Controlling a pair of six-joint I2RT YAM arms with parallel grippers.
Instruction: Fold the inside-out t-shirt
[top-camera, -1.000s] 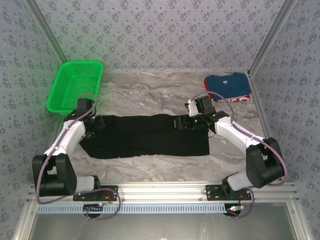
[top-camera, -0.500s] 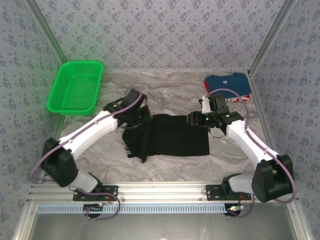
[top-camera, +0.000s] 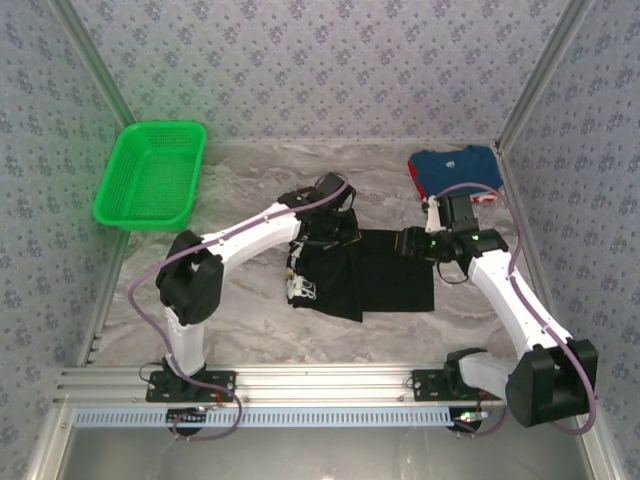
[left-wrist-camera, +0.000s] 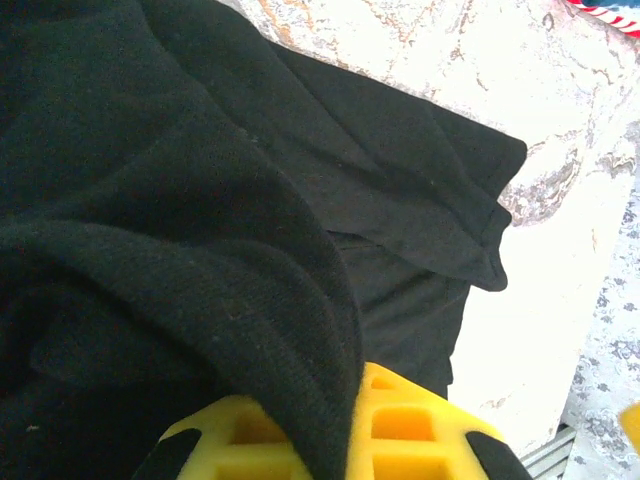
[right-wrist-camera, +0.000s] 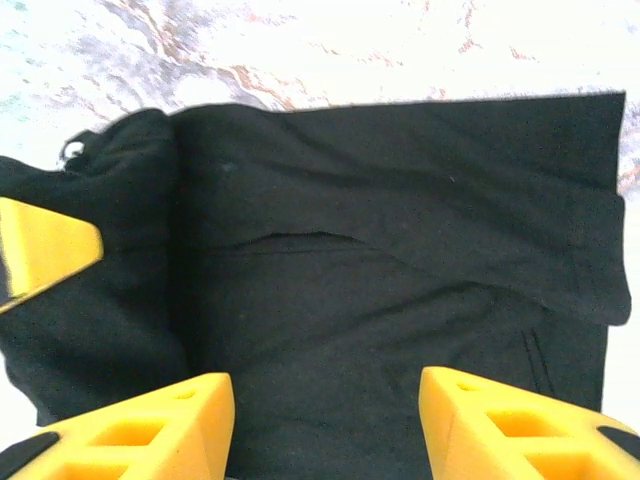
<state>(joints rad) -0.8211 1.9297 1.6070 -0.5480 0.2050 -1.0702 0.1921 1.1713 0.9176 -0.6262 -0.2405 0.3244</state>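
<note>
Cloth takes up the middle of the marbled grey worktop (top-camera: 240, 190): the large plain black fabric t-shirt (top-camera: 390, 280) lies there, a little nearer to the right edge than to the left one. It is partly doubled over itself, with its left part bunched and raised. The left gripper (top-camera: 325, 226) is at this raised left part, near the far edge of the garment, and its jaws are pressed together on the cloth. In the left wrist view the black fabric hangs over the yellow fingers (left-wrist-camera: 420, 425) and goes down between them. The right gripper (top-camera: 409, 244) hovers at the far right corner of the t-shirt with its jaws spread; in the right wrist view its two yellow fingertips (right-wrist-camera: 505, 415) stand apart above flat fabric. A small pale patch shows at the near left edge of the garment. A green plastic mesh basket (top-camera: 150, 175) stands at the far left corner of the worktop. A folded blue shirt with red trim (top-camera: 455, 170) lies at the far right corner. Both are apart from the t-shirt.
</note>
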